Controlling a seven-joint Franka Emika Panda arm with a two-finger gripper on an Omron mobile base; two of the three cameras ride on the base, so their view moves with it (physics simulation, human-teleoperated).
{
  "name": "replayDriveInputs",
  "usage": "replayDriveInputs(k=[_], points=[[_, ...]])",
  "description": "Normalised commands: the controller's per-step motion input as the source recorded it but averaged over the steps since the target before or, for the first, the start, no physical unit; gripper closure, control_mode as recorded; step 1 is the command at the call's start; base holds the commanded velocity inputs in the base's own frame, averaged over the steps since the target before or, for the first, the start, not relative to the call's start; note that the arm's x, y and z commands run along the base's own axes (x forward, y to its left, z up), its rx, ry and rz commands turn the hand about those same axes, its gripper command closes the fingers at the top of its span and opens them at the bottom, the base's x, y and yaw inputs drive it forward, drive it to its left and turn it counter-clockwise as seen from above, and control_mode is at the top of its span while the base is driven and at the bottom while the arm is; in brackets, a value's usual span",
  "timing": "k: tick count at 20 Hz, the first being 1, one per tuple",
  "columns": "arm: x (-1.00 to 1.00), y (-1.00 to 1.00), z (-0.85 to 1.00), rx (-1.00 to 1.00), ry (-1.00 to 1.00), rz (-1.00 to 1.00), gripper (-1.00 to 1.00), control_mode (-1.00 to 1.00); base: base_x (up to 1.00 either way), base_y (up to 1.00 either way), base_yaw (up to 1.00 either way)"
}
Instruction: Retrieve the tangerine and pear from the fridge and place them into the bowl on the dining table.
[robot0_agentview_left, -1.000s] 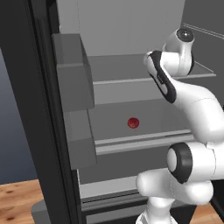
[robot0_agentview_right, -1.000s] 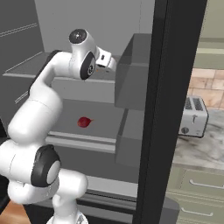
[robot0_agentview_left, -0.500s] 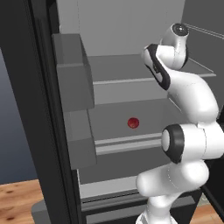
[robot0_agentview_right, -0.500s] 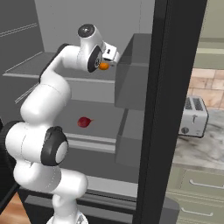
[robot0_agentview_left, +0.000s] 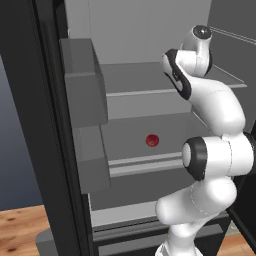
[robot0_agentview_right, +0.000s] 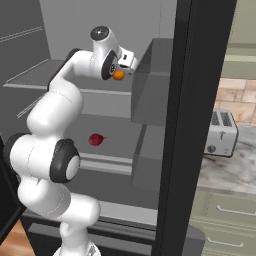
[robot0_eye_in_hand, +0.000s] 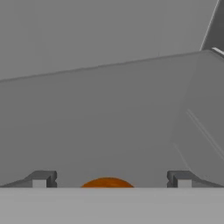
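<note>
Pale grey shelves fill the open fridge (robot0_agentview_left: 150, 100), and the end effector (robot0_eye_in_hand: 109, 178) is up at the upper shelf with its jaws spread wide, holding nothing. The tangerine (robot0_eye_in_hand: 107, 182) sits between the two finger tips in the hand view, low in the gap; from the right base view the tangerine (robot0_agentview_right: 118, 75) peeks out just beside the wrist. Compared with a second ago the arm has lifted and reached deeper toward that shelf, and the orange fruit has come into sight at the hand, so the approach looks nearly finished and closing on the fruit seems the next step. One shelf below, the pear (robot0_agentview_left: 152, 140) lies alone, well apart from the hand. Beyond the black door edge, a toaster (robot0_agentview_right: 219, 132) stands on a marble-topped surface (robot0_agentview_right: 227, 167).
</note>
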Motion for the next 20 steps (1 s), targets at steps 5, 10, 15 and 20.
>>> replayDriveInputs(k=[5, 10, 15, 20], points=[[0.00, 0.00, -0.44, -0.06, 0.00, 0.00, -1.00, -1.00, 0.00, 0.00, 0.00], [0.00, 0.00, -0.63, -0.06, 0.03, 0.00, -1.00, -1.00, 0.00, 0.00, 0.00], [0.00, 0.00, -0.50, -0.05, 0.08, 0.00, 1.00, -1.00, 0.00, 0.00, 0.00], [0.00, 0.00, -0.02, 0.00, 0.00, 0.00, 1.00, -1.00, 0.00, 0.00, 0.00]])
